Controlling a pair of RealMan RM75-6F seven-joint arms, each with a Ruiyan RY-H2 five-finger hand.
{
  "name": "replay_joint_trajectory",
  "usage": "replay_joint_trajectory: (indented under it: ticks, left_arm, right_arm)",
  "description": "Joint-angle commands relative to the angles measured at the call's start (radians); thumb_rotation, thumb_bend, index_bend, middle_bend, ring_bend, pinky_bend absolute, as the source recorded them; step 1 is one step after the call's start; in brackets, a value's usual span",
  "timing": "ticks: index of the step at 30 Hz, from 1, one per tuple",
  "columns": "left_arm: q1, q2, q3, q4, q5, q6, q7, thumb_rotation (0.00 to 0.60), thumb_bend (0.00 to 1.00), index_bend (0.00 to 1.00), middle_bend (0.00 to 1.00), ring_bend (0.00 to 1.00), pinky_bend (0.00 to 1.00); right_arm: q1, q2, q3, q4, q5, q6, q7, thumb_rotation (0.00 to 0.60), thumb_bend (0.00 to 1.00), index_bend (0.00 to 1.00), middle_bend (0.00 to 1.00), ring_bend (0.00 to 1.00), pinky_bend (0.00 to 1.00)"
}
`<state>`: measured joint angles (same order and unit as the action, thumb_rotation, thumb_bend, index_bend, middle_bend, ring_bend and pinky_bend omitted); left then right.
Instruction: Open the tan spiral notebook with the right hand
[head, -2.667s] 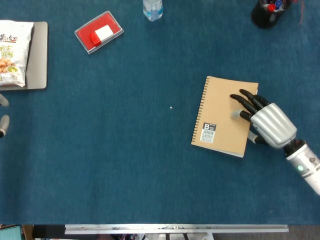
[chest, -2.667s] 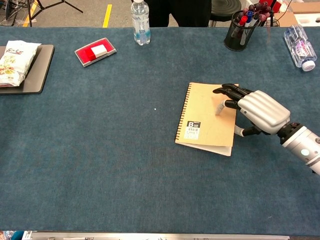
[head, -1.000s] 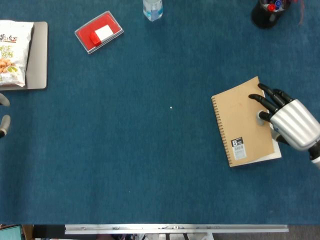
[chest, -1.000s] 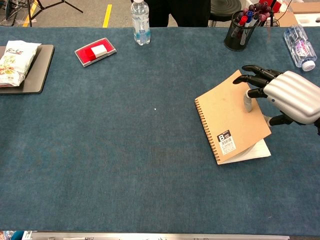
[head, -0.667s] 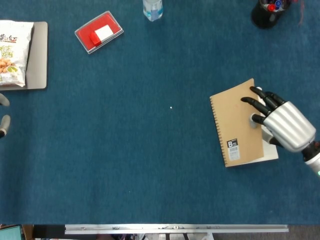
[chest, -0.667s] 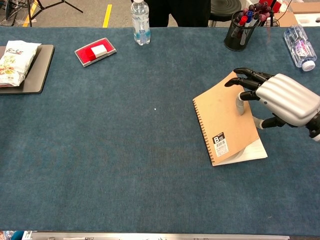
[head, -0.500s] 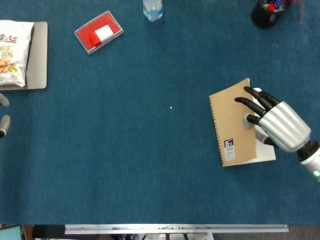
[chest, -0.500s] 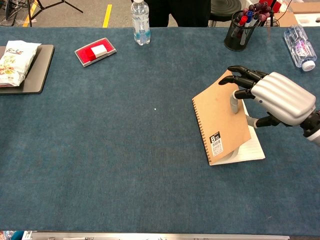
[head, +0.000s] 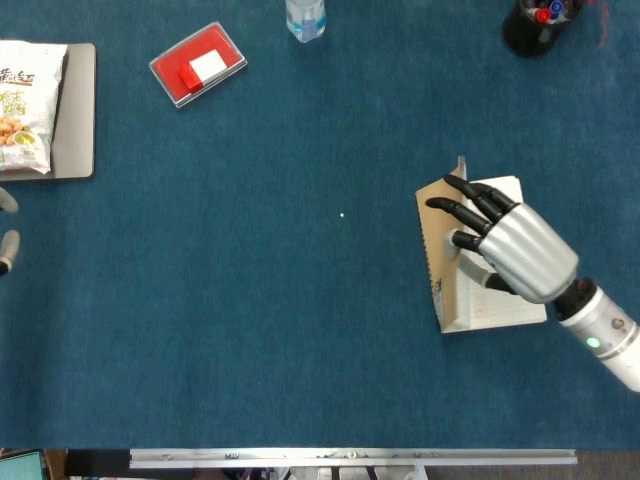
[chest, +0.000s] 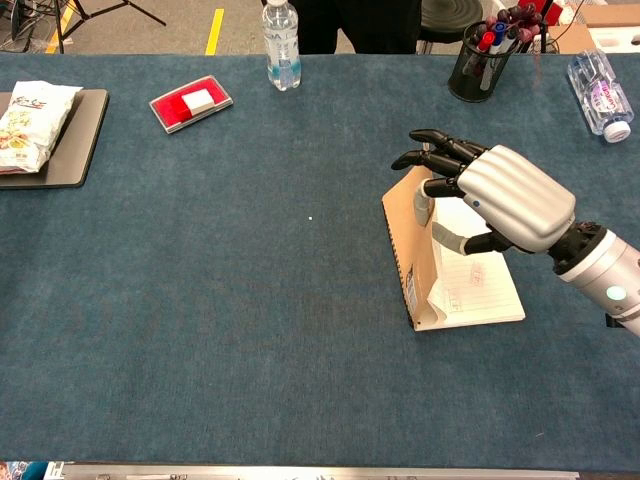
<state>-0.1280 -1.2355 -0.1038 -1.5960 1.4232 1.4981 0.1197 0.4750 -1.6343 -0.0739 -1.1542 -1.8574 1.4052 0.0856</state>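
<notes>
Head view shows the right hand covering much of the notebook, so the grip itself is hard to read; its dark fingers reach over the raised tan cover. In the chest view that hand has the cover's free edge between thumb and fingers, the cover standing almost upright on its spiral side while lined pages lie flat beneath the palm. The notebook sits right of center on the blue tabletop. Of the left hand, only two pale bits show at the head view's left edge; I cannot tell how it is set.
</notes>
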Motion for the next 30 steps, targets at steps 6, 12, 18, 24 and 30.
replay_joint_trajectory:
  ticks: [6,12,18,24,30]
  left_arm:
    - [0.000,0.001,0.000,-0.001,0.000,0.000,-0.003,0.600,0.26,0.49,0.48,0.44,0.61]
    - [0.000,0.001,0.001,-0.001,0.002,0.000,-0.003,0.600,0.26,0.49,0.48,0.44,0.61]
    - [0.000,0.001,0.001,-0.001,0.003,0.000,-0.003,0.600,0.26,0.49,0.48,0.44,0.61]
    - [0.001,0.002,0.001,-0.001,0.003,0.000,-0.005,0.600,0.26,0.49,0.48,0.44,0.60]
    - [0.000,0.002,0.002,-0.001,0.004,0.000,-0.004,0.600,0.26,0.49,0.48,0.44,0.61]
  right_arm:
    - [0.031,-0.089,0.013,0.086,-0.001,-0.008,0.041,0.600,0.36,0.84,0.24,0.06,0.23]
    - [0.050,-0.137,0.025,0.128,-0.001,0.005,0.062,0.600,0.35,0.74,0.24,0.06,0.23]
    - [0.055,-0.183,0.037,0.169,0.003,0.040,0.079,0.600,0.26,0.31,0.23,0.06,0.23]
    - [0.055,-0.229,0.045,0.215,0.013,0.067,0.101,0.600,0.05,0.07,0.23,0.06,0.23]
    - [0.055,-0.261,0.050,0.253,0.029,0.076,0.112,0.600,0.00,0.02,0.23,0.06,0.23]
